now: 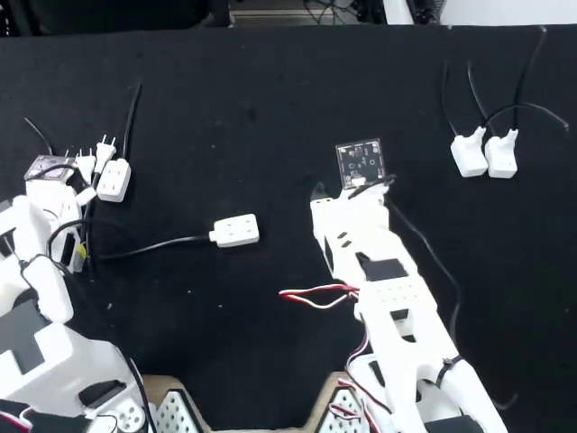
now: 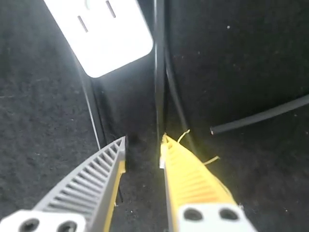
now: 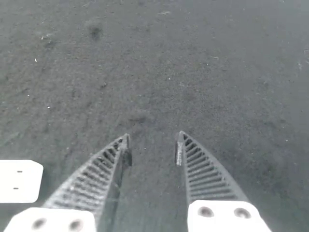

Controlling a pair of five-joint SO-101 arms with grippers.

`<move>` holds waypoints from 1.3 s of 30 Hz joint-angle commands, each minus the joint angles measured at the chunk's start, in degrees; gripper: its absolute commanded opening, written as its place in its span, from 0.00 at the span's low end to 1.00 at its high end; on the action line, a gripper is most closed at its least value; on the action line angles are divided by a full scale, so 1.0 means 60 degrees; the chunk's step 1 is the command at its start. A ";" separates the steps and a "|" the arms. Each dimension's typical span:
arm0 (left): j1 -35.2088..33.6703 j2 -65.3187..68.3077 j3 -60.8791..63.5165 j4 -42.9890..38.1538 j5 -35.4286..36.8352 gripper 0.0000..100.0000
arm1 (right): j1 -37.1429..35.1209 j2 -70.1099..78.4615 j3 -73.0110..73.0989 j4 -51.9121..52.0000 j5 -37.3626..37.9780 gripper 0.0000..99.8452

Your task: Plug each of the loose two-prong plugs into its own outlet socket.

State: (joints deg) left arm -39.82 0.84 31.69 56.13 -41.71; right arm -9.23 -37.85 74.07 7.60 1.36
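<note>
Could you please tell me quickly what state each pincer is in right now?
Left pincer: open, holding nothing, a black cable by its tips.
Right pincer: open, holding nothing.

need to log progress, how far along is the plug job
Nothing looks done: the outlet ahead of the left tool shows empty slots, the middle outlet has nothing in it, and two loose plugs lie beside the first. In hand: nothing; the left tool is open over a black cable, the right tool open over bare cloth. To do: both pluggings. Whether the white pair at right is mated, I cannot tell.
</note>
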 commanded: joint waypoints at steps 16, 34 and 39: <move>-0.0154 0.1348 -0.1546 0.0000 0.0234 0.18 | -0.0615 -0.0242 -0.0022 -0.0190 0.0000 0.15; -0.1355 0.1495 -0.4212 0.2315 0.0234 0.18 | -0.0630 -0.0242 -0.0022 -0.0205 0.0000 0.15; -0.1209 0.1465 -0.3919 0.2344 0.0234 0.18 | -0.0630 -0.0242 -0.0022 -0.0205 0.0000 0.15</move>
State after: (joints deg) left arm -47.91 10.51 8.75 70.11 -40.75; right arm -12.22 -37.85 74.07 7.60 1.36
